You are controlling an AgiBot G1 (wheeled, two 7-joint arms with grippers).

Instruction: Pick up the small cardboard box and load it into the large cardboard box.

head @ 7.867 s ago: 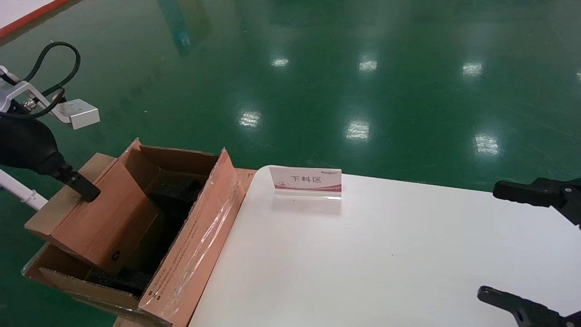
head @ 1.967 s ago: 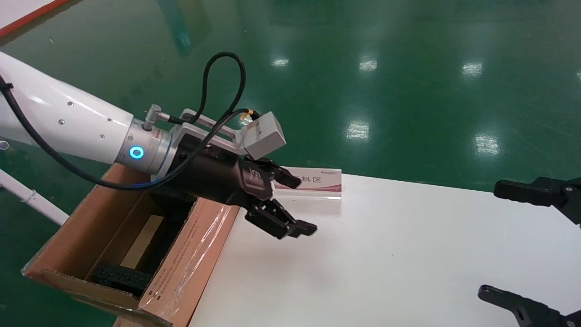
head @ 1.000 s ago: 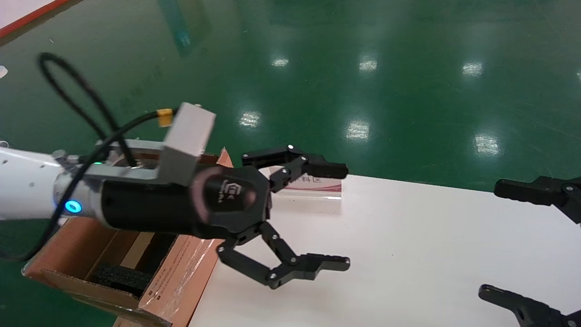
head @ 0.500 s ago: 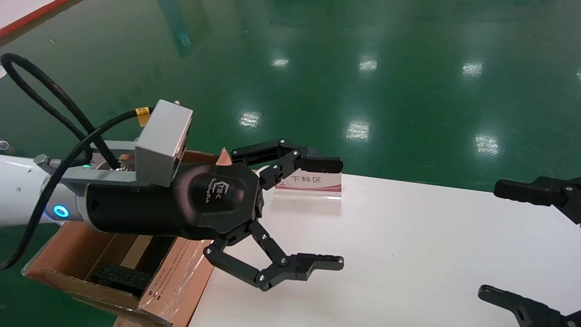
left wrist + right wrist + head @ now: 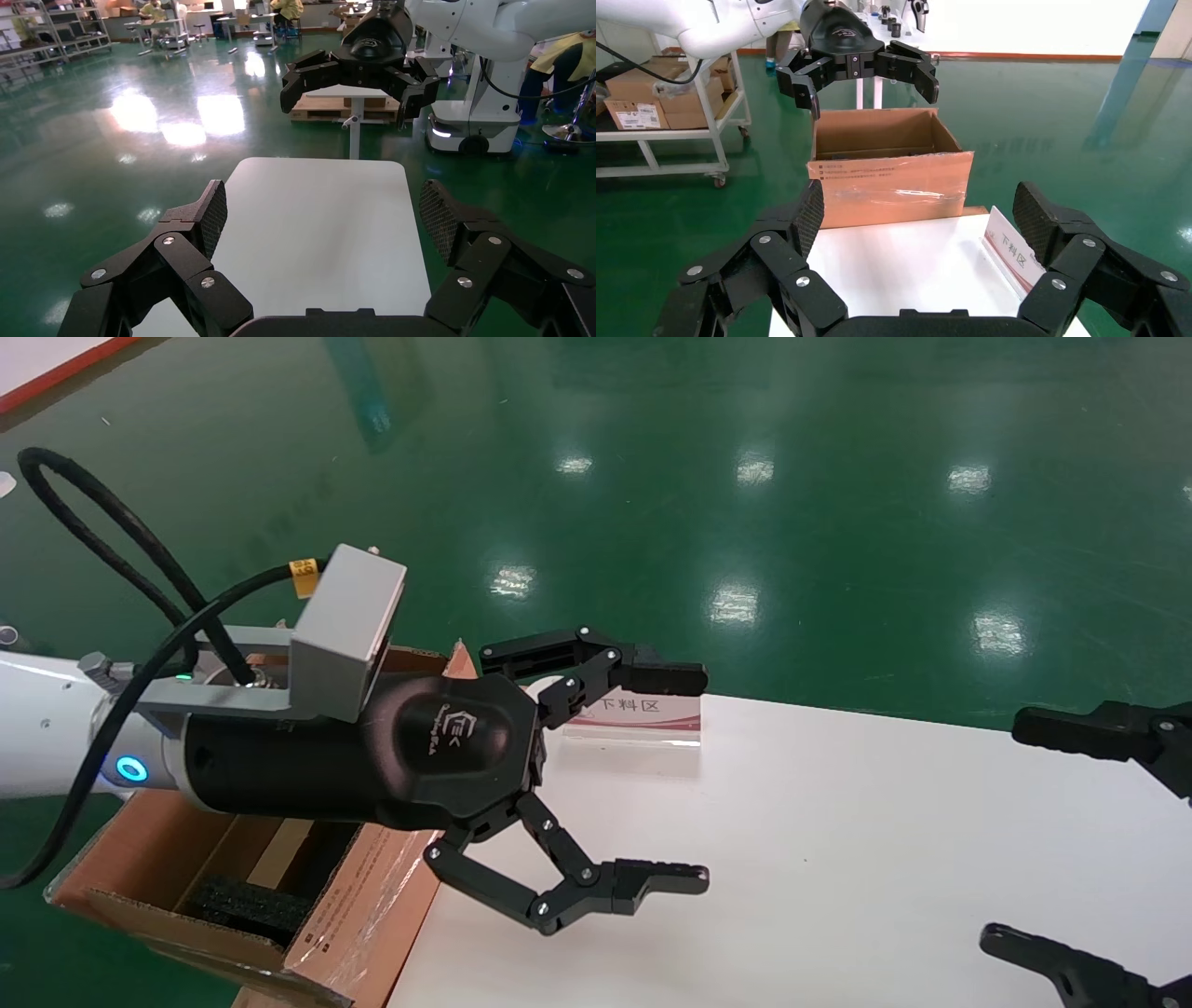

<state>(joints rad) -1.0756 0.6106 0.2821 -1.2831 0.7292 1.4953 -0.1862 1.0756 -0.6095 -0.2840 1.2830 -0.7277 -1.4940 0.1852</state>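
**Desk:** What do you count out there?

**Me:** One white table, one large cardboard box standing against its left end, one sign card upright near the table's far edge. In the box I see one black foam block and one pale brown panel beside it. I can't say for certain that the panel is the small cardboard box; nothing else like it shows on the table.

**Desk:** And the arms?

**Me:** Two. My left gripper hangs above the table's left end, just past the box's taped flap, fingers spread wide with nothing between them. My right gripper sits at the table's right end, pointing back toward the box, jaws also wide apart and empty.
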